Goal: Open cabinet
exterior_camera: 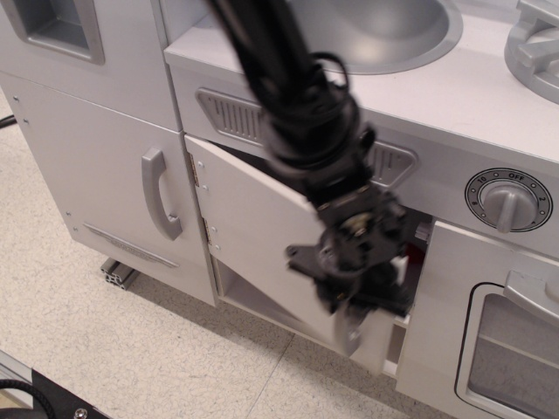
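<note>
So the cabinet (253,236) sits right under the grey vent strip (240,118) on the front of the toy kitchen, and its flat white door is swung partway out, hinged on its left edge just beside the taller door with the curved grey handle (160,194). There's a dark gap showing along the top and right of the door, and something red is peeking out of the opening to the right of the gripper, can't tell what it is. The black gripper (351,307) is down at the door's free edge, and it looks clamped on the small silver-grey handle (349,330), whose lower end pokes out just below the fingers. It's motion-blurred though, so the fingers themselves are hard to make out. The arm (288,96) comes down from the top, crossing in front of the sink basin (410,26) and the vent strip. Off to the right of the cabinet you've got the timer dial (508,200) and, below that, the oven door (511,349) with its window.
</note>
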`<state>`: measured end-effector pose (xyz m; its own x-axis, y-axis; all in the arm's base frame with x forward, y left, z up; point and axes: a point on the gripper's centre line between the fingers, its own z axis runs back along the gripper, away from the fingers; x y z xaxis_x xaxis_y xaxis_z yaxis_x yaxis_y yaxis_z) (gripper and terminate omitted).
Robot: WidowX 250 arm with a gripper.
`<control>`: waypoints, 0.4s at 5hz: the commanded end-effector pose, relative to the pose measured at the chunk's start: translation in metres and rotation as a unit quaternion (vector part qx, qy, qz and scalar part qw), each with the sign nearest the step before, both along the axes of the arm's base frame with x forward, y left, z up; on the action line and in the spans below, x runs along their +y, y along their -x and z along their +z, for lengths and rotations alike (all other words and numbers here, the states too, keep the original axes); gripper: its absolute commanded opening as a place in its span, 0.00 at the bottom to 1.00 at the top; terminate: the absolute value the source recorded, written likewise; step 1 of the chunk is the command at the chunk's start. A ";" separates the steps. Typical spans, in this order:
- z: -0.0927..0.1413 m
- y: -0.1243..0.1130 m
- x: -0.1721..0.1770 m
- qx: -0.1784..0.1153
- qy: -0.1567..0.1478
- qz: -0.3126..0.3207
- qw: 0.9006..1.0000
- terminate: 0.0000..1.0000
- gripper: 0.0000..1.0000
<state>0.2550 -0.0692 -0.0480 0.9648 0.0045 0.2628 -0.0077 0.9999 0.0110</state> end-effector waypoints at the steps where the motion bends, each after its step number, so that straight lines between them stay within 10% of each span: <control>1: 0.031 0.027 0.018 -0.023 -0.005 -0.031 0.999 0.00 0.00; 2: 0.069 0.028 0.020 -0.025 0.016 -0.052 0.998 0.00 1.00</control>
<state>0.2196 -0.0501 0.0123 0.9560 -0.1038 0.2744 0.1109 0.9938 -0.0106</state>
